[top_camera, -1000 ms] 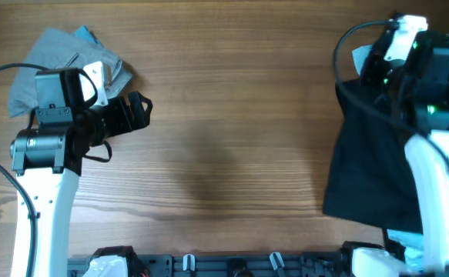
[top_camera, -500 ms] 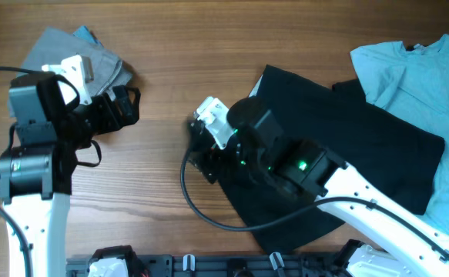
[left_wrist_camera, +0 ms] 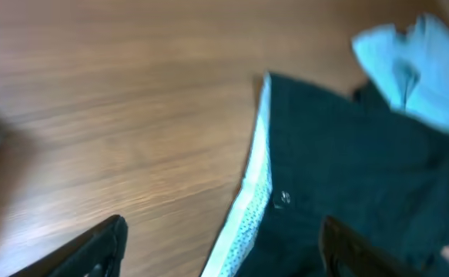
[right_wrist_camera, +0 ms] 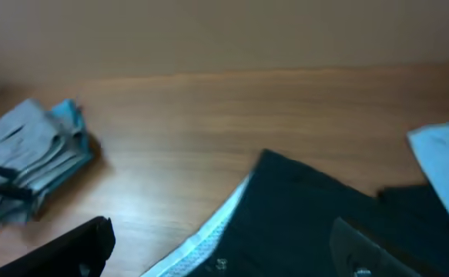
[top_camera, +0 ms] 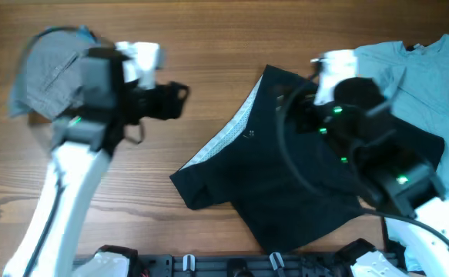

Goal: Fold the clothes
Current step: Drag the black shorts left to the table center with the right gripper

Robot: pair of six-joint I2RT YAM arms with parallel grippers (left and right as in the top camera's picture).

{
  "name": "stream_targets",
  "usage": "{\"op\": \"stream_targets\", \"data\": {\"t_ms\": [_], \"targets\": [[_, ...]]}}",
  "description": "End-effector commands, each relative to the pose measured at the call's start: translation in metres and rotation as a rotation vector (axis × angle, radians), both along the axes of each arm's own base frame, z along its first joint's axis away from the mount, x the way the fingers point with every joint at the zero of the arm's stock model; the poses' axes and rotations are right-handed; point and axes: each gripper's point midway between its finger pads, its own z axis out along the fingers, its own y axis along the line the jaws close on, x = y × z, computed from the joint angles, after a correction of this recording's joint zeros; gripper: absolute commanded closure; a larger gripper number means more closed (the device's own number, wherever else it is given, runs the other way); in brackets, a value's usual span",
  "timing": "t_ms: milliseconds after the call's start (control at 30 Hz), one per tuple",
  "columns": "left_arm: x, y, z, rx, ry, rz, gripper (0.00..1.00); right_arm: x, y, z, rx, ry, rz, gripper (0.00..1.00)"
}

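A black garment (top_camera: 286, 185) lies spread at the table's middle, its white dotted waistband lining (top_camera: 222, 141) turned up along the left edge. In the left wrist view that lining (left_wrist_camera: 251, 208) shows below and between the wide-open fingers of my left gripper (left_wrist_camera: 224, 254). Seen from overhead, the left gripper (top_camera: 175, 102) hovers over bare wood left of the garment. My right gripper (right_wrist_camera: 224, 258) is open too, with nothing in it, above the garment (right_wrist_camera: 324, 223). The right arm (top_camera: 347, 100) reaches over the garment's upper right part.
A light blue T-shirt (top_camera: 420, 73) lies at the back right, partly under the black garment. A folded grey pile with a blue piece (top_camera: 47, 65) sits at the back left, also seen as the grey pile (right_wrist_camera: 24, 154). Bare wood lies between pile and garment.
The right arm carried the black garment to the middle, let it go and drew back right. The left arm swung right toward the garment's left edge.
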Motion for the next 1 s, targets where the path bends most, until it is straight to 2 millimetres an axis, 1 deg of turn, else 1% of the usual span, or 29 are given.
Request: {"op": "stream_targets", "data": {"t_ms": [0, 33, 100, 167, 267, 300, 367, 467, 533, 633, 767, 867, 933, 967], "targets": [[0.016, -0.041, -0.031, 0.026, 0.008, -0.129, 0.28, 0.001, -0.019, -0.01, 0.073, 0.085, -0.069, 0.05], [0.021, -0.05, -0.037, 0.024, 0.001, -0.145, 0.34, 0.0, -0.023, -0.014, 0.07, 0.1, -0.083, 0.04], [0.03, -0.068, -0.057, 0.046, -0.006, -0.198, 0.38, 0.001, -0.032, -0.023, 0.07, 0.143, -0.118, 0.04], [0.033, -0.079, -0.079, 0.065, 0.013, -0.236, 0.39, 0.001, -0.033, -0.028, 0.064, 0.162, -0.123, 0.03], [0.033, -0.094, -0.122, 0.094, 0.08, -0.281, 0.39, 0.002, -0.033, -0.037, 0.051, 0.191, -0.124, 0.02], [0.031, -0.097, -0.136, 0.113, 0.095, -0.312, 0.38, 0.003, -0.033, -0.039, 0.048, 0.201, -0.125, 0.02], [0.028, -0.102, -0.16, 0.137, 0.128, -0.347, 0.33, 0.003, -0.032, -0.045, 0.04, 0.219, -0.126, 0.02], [0.023, -0.109, -0.191, 0.158, 0.179, -0.372, 0.28, 0.006, -0.032, -0.055, 0.024, 0.252, -0.126, 0.01], [0.021, -0.109, -0.2, 0.162, 0.196, -0.375, 0.25, 0.008, -0.031, -0.061, 0.018, 0.269, -0.127, 0.02], [0.02, -0.108, -0.205, 0.165, 0.206, -0.375, 0.24, 0.012, -0.03, -0.069, 0.01, 0.291, -0.129, 0.02], [0.014, -0.111, -0.217, 0.162, 0.238, -0.391, 0.26, 0.015, -0.029, -0.077, 0.001, 0.317, -0.132, 0.01], [0.003, -0.118, -0.232, 0.17, 0.281, -0.417, 0.27, 0.016, -0.028, -0.079, -0.001, 0.322, -0.132, 0.02], [-0.009, -0.126, -0.236, 0.156, 0.308, -0.45, 0.38, 0.016, -0.028, -0.079, -0.001, 0.322, -0.132, 0.02], [-0.013, -0.13, -0.237, 0.164, 0.313, -0.463, 0.47, 0.016, -0.028, -0.079, -0.001, 0.322, -0.132, 0.02]]}}
